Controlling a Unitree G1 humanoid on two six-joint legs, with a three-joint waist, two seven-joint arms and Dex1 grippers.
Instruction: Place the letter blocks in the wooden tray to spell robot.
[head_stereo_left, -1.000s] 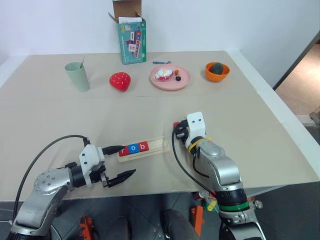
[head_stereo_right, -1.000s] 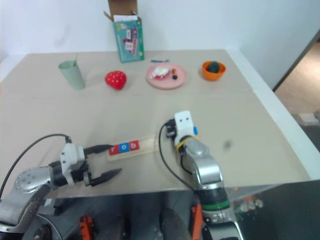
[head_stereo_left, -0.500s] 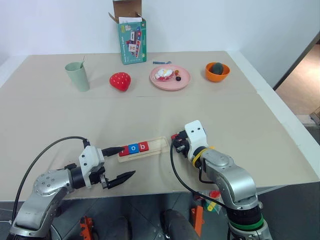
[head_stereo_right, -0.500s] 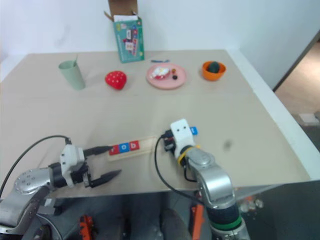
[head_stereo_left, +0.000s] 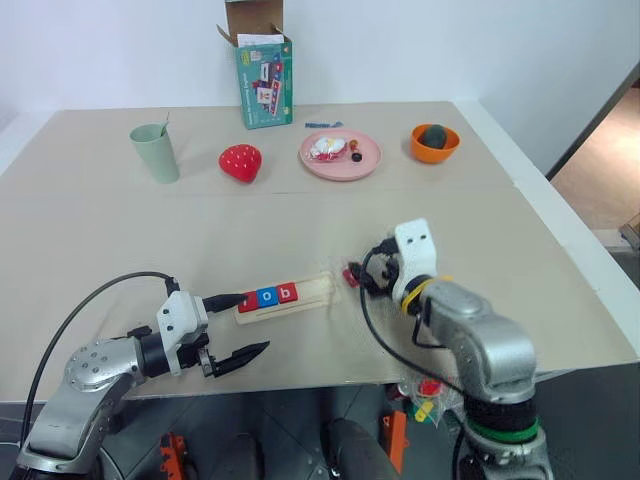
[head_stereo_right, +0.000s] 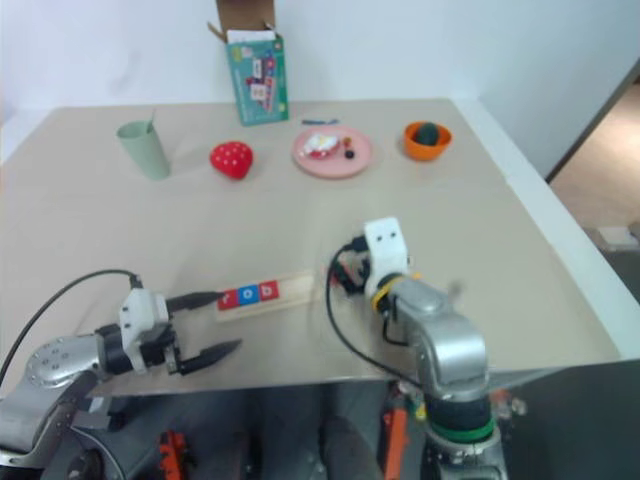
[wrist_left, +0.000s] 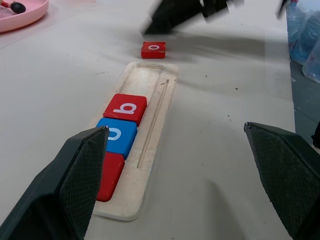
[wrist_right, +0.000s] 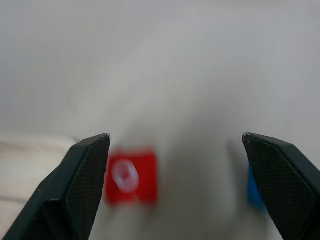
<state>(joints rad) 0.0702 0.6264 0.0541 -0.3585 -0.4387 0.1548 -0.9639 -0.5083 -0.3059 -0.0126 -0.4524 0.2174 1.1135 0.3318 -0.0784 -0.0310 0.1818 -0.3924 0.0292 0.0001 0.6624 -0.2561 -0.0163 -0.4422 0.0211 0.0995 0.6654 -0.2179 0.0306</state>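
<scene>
Blocks already spell "rob" in the wooden tray (wrist_left: 150, 145): a red tile at the end nearest the left gripper (head_stereo_left: 238, 327), a blue "o" (wrist_left: 116, 137) beside it, then a red "b" (wrist_left: 125, 108), with the far two slots bare. The red "o" block (wrist_left: 153, 49) lies flat on the table (head_stereo_left: 120, 230) just beyond the tray's open end, close to it but not inside. A bit of blue, probably the last tile (wrist_right: 253, 190), shows past the red one in the right wrist view, though it is too blurred to read. The right gripper (wrist_right: 172, 185) hangs above the red "o" with its jaws spread wide and nothing between them; the left gripper waits near the tray's filled end, likewise spread and empty. The step in hand looks like getting that "o" into the fourth slot. To do it well, the right gripper should come down squarely over the tile, pinch it by two opposite edges, lift it clear of the rim and set it down touching the "b", letter facing the same way as the others. Such a thin tile may slip or tilt if gripped off centre, and dragging it against the rim could shove the tray, so the left gripper could steady the near end.
</scene>
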